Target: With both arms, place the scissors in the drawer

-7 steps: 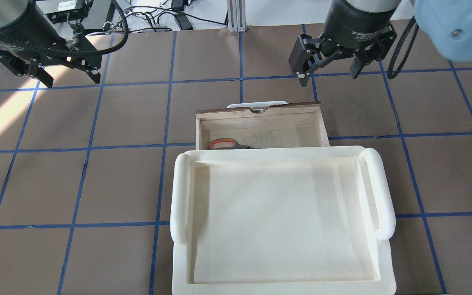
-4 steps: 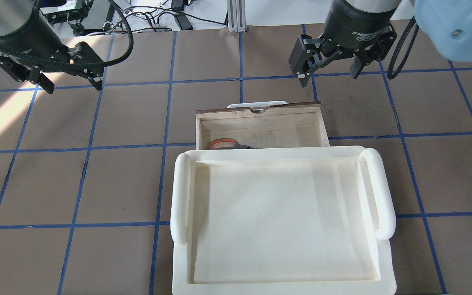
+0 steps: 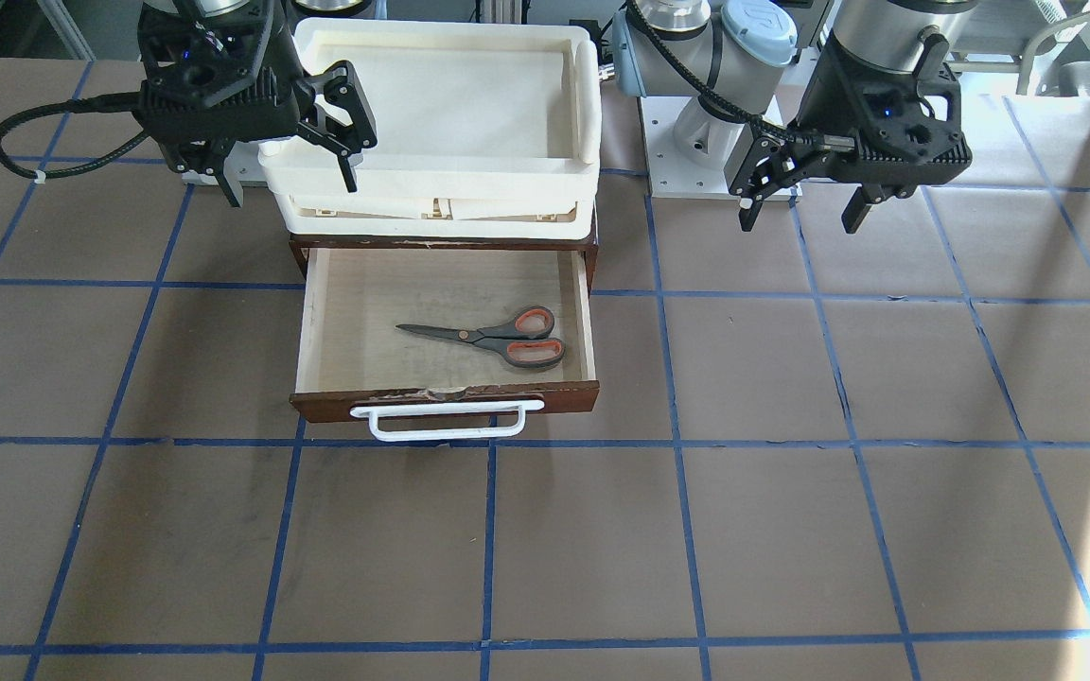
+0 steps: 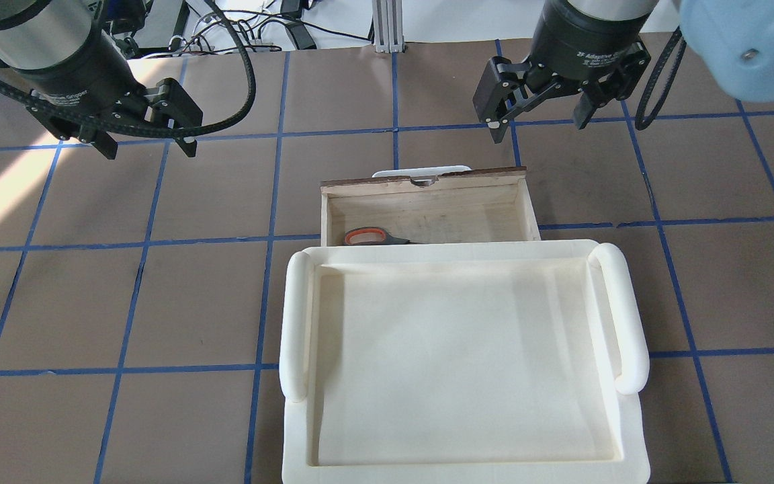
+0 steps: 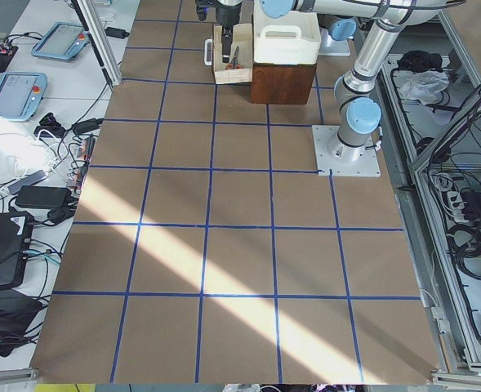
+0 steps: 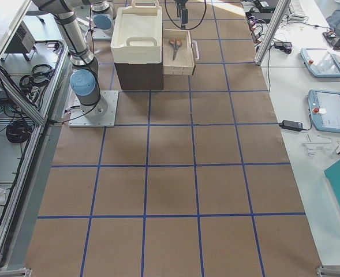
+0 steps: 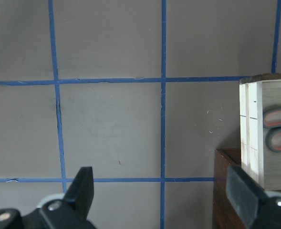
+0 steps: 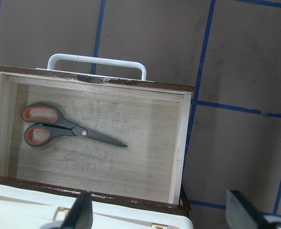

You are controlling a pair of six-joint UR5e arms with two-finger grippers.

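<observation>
The scissors lie flat inside the open drawer, handles toward my left side, blades toward my right. They also show in the overhead view, the right wrist view and at the edge of the left wrist view. My left gripper is open and empty, above the table to the left of the drawer. My right gripper is open and empty, above the drawer's right side. The white bar handle faces away from me.
A cream-white tub sits on top of the dark brown cabinet that holds the drawer. The tub hides the drawer's rear part in the overhead view. The arm's base plate stands beside the cabinet. Blue tape lines grid the brown tabletop.
My left gripper has moved to the right, toward the drawer, and turned a little. The right gripper, scissors and drawer have stayed in place.
</observation>
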